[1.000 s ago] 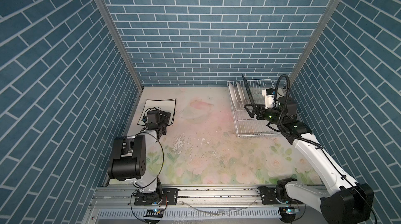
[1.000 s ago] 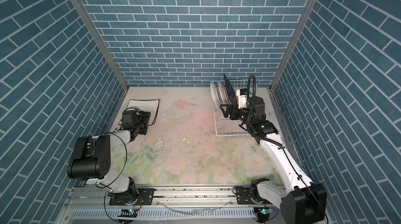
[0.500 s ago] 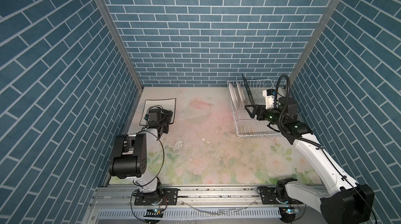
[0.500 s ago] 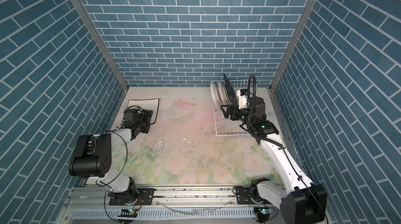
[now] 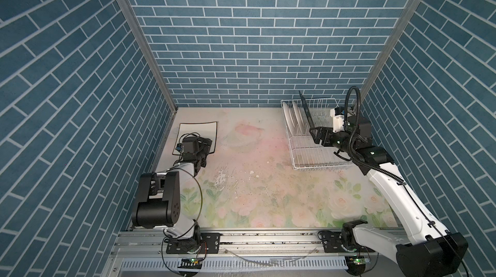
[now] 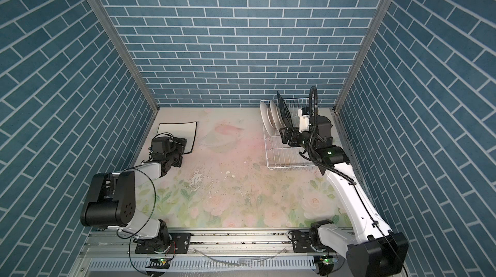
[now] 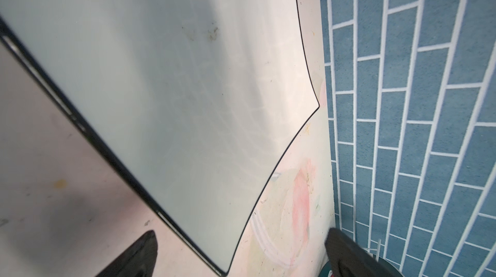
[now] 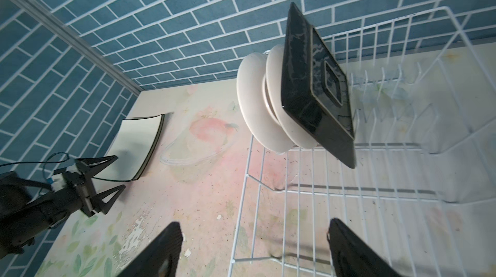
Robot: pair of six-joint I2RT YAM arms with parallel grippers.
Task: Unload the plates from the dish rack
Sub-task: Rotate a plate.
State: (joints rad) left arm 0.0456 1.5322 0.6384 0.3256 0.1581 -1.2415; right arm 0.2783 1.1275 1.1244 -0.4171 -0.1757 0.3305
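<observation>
Only the right wrist view shows underside of black plate (image 8: pixel 300 79).

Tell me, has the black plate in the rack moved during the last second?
No. In both top views the black plate leans in the same slot of the dish rack, and its top corner is still by the rack's rear rim.

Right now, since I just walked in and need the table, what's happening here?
The robot is unloading a white wire dish rack. Its open right gripper faces the glossy black square plate standing there beside two round white plates. The open left gripper sits at a black-rimmed white square plate lying flat on the table.
</observation>
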